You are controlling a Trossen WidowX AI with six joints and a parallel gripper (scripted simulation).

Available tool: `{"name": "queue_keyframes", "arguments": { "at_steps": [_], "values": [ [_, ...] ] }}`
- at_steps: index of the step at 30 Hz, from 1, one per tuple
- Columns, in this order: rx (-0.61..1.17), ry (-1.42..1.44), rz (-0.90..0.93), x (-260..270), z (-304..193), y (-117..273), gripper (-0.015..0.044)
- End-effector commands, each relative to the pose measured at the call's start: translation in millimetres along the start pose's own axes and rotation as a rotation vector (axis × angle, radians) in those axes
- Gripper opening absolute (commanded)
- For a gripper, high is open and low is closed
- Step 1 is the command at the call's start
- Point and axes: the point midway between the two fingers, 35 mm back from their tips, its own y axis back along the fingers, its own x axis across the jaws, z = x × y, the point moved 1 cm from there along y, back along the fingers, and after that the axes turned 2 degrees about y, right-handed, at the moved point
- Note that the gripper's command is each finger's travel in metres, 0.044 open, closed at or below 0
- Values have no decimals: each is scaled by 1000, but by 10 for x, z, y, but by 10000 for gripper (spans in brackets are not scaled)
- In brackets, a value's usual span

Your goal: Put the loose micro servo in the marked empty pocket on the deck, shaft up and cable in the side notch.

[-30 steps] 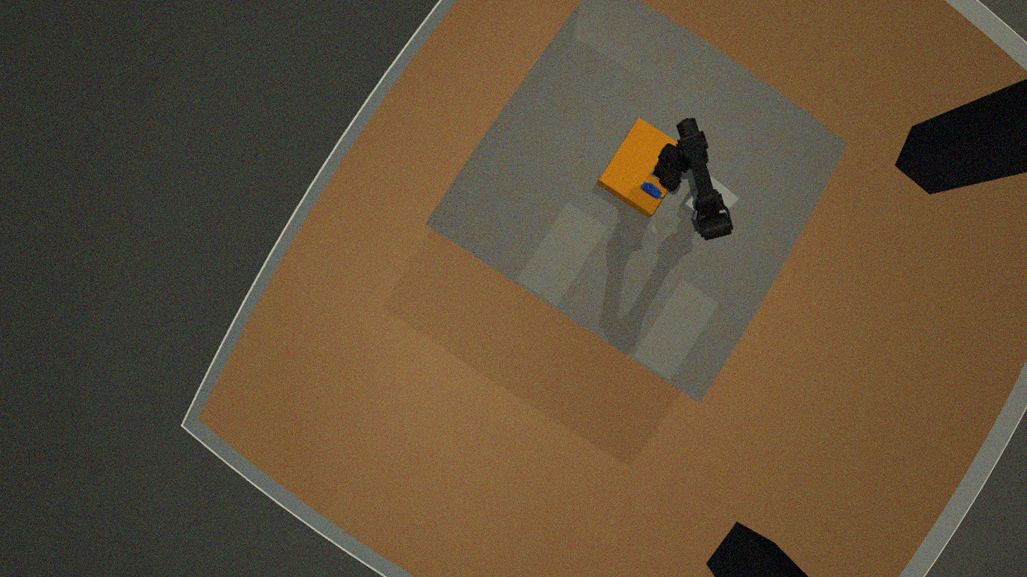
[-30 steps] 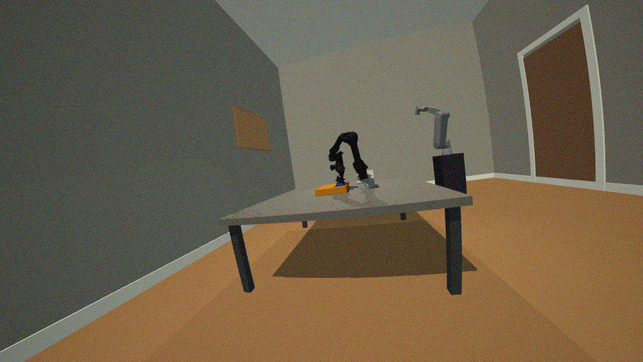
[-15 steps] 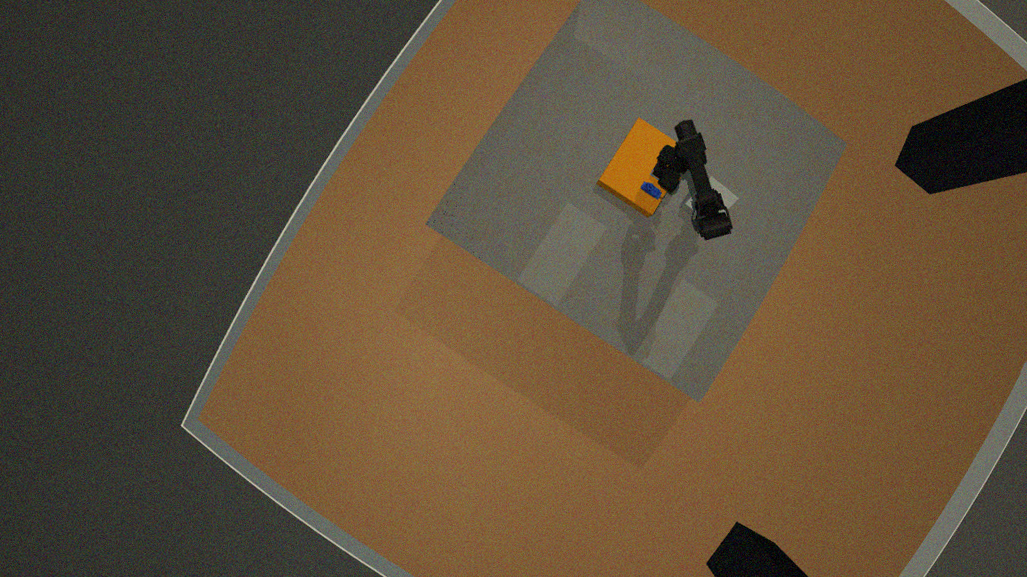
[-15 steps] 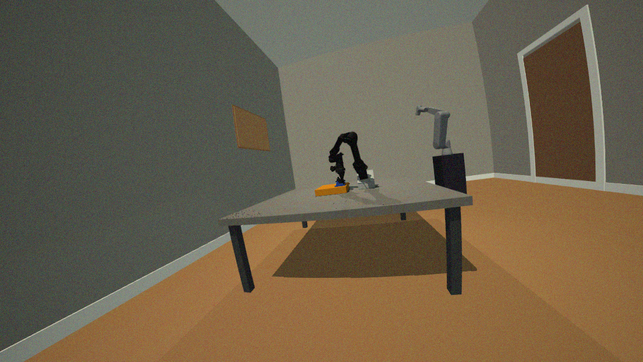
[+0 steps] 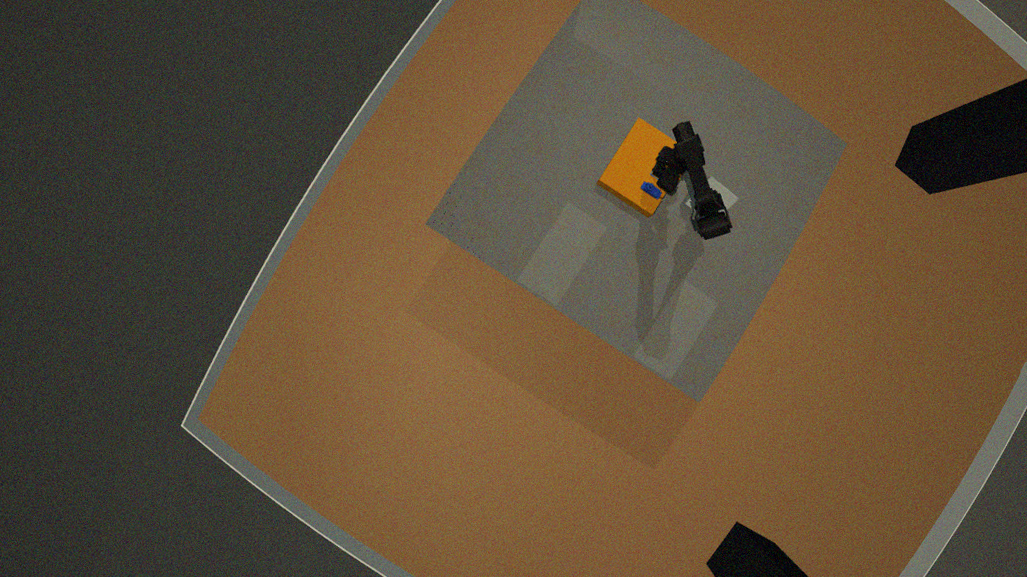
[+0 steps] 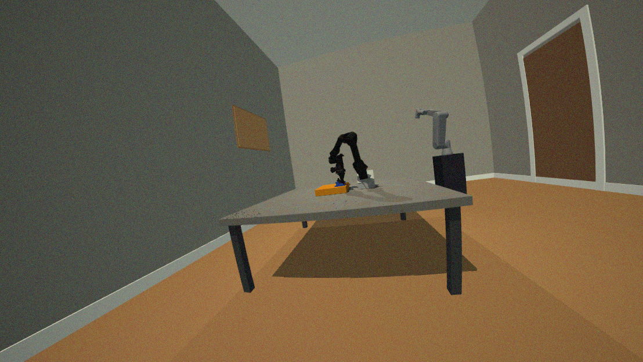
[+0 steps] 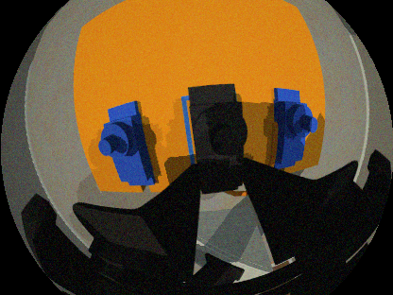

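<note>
While my hand (image 5: 656, 186) (image 6: 340, 181) (image 7: 219, 166) is clamped on the dark micro servo (image 7: 213, 123), I see this servo over the orange deck (image 5: 633, 154) (image 6: 330, 189) (image 7: 189, 47), beside a blue outline (image 7: 188, 130). On either side of the hand, one blue servo stands on the deck; whether mine is fully seated, I cannot tell.

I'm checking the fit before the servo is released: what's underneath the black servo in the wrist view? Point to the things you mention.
Under the black servo (image 7: 213, 101) is the orange deck (image 7: 189, 47), with a strip of blue outline (image 7: 188, 130) showing along one side. The pocket itself, its notch and the cable can't be seen.
</note>
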Motion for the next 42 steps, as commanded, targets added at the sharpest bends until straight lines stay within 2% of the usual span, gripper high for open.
{"name": "queue_keyframes", "arguments": {
  "at_steps": [1, 27, 34, 38, 42],
  "values": [
    [-2, -5, 1, 0, -2, -39, 0],
    [-2, -5, 2, 2, -2, -212, 0],
    [-2, -5, 2, 1, -2, -189, 184],
    [-2, -5, 2, -1, 0, -162, 187],
    [-2, -5, 0, 6, -16, 110, 187]
  ]
}}
